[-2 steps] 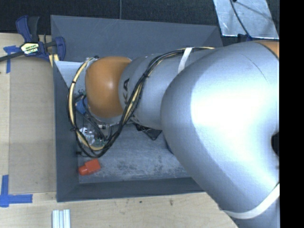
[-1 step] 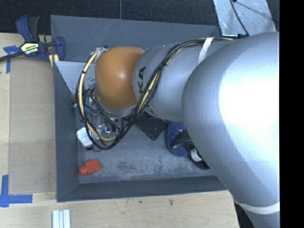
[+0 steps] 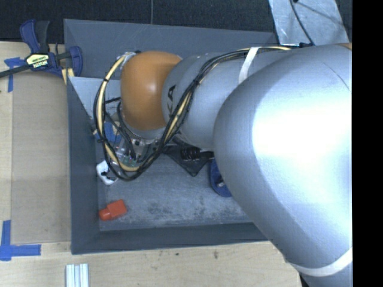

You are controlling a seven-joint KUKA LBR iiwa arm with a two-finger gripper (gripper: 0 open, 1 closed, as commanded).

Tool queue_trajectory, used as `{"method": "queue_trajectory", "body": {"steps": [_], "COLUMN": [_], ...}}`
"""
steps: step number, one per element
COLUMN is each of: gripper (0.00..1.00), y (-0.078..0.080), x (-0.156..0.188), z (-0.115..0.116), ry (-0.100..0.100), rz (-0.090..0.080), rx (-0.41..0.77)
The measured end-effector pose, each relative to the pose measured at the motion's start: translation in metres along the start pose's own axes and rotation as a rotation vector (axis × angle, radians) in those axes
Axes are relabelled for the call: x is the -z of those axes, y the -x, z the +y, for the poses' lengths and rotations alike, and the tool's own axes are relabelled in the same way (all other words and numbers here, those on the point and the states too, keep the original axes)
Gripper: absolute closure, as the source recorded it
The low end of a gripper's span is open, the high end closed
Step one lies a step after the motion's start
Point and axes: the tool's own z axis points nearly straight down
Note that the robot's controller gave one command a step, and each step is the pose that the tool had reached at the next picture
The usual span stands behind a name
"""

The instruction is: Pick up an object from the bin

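My gripper (image 3: pixel 127 150) is low in the bin's left part, under the arm's wrist, close to the left wall. A small white thing (image 3: pixel 105 175) lies just below it against the left wall. An orange-red block (image 3: pixel 112 210) rests in the near left corner, apart from the gripper. To the gripper's right a black angular thing (image 3: pixel 190 158) lies on the floor, partly under the arm. I see nothing held by the gripper.
A blue thing (image 3: pixel 218 182) peeks out from under the arm at the bin's middle. The arm hides the bin's right half and back. Bare grey floor shows along the front between the block and the arm.
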Motion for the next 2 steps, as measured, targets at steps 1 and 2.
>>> {"method": "queue_trajectory", "body": {"steps": [1,2], "gripper": [0.0,0.0], "y": [0.0057,0.0074], "x": [-0.0304,-0.0289], "z": [0.0157,0.0152], "ry": [-0.004,-0.005], "rz": [0.0,-0.003], "rx": [0.441,0.439]}}
